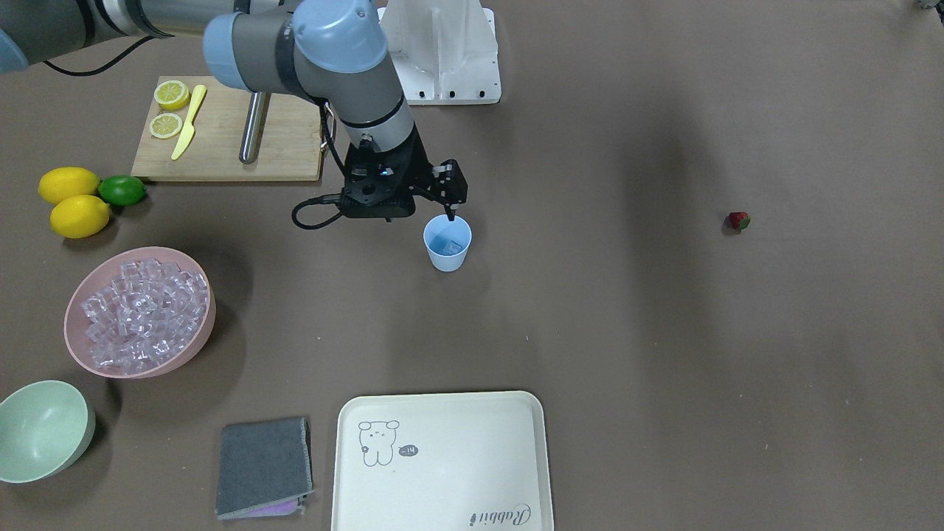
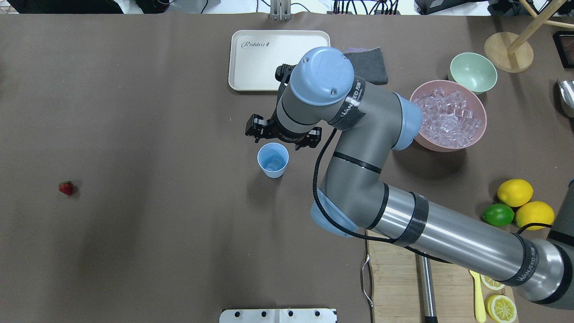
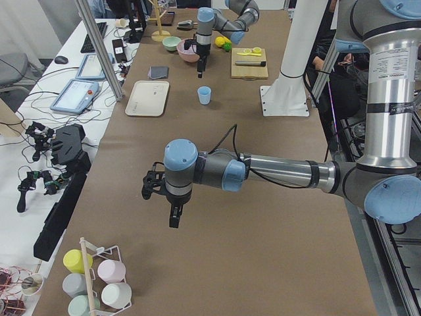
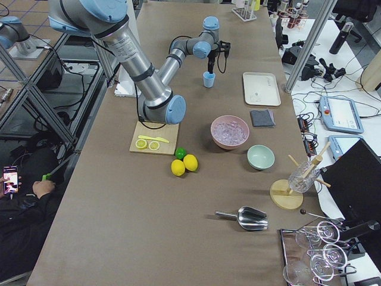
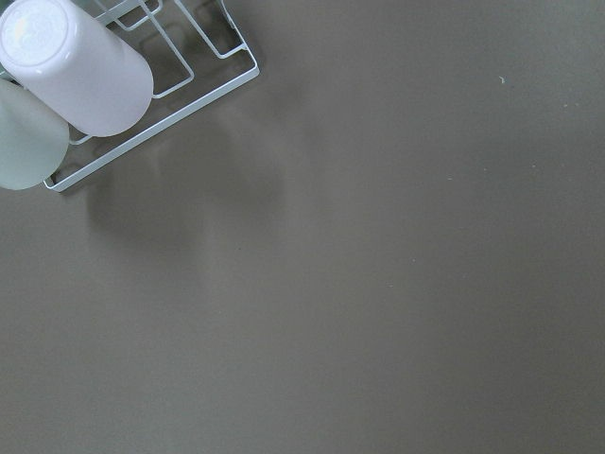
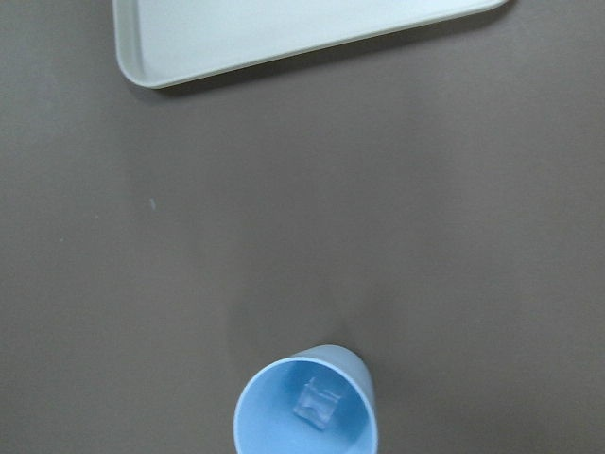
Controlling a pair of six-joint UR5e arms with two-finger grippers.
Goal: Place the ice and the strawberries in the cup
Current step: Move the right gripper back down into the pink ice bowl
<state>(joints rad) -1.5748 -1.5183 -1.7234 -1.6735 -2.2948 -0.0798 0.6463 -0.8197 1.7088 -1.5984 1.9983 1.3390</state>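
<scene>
The light blue cup (image 1: 447,247) stands mid-table, also in the overhead view (image 2: 272,160) and the right wrist view (image 6: 305,407). One clear ice cube (image 6: 318,404) lies in it. More ice (image 1: 140,306) fills the pink bowl (image 2: 475,134). The strawberry (image 1: 739,220) lies alone far off on the table (image 2: 66,188). My right gripper (image 1: 450,216) hangs just over the cup's far rim, open, with nothing in it. My left gripper (image 3: 174,220) hovers over bare table far from the cup; I cannot tell if it is open.
A cream tray (image 1: 442,457), a grey cloth (image 1: 263,466) and a pale green bowl (image 1: 40,429) lie beyond the cup. Lemons, a lime (image 1: 122,190) and a cutting board (image 1: 228,133) sit by the right arm. A cup rack (image 5: 85,76) is near the left gripper.
</scene>
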